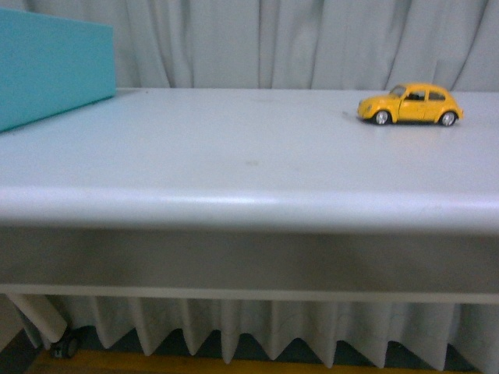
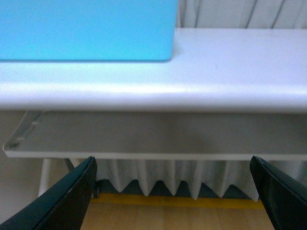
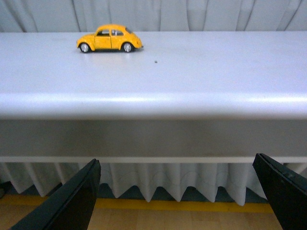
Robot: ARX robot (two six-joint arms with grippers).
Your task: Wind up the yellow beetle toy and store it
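Observation:
The yellow beetle toy (image 1: pixel 411 104) stands on its wheels at the far right of the white table (image 1: pixel 234 156), side-on, nose to the left. The right wrist view also catches the toy (image 3: pixel 109 38), far back on the tabletop. My right gripper (image 3: pixel 177 196) is open and empty, held below and in front of the table's front edge. Open and empty as well, my left gripper (image 2: pixel 175 191) hangs below the table edge, facing the teal box (image 2: pixel 86 28). Neither arm appears in the front view.
A teal box (image 1: pixel 47 66) sits on the table's far left corner. A grey curtain (image 1: pixel 273 39) hangs behind the table. Below the tabletop run a white apron and a pleated skirt (image 1: pixel 257 327), above a wooden floor with a yellow strip.

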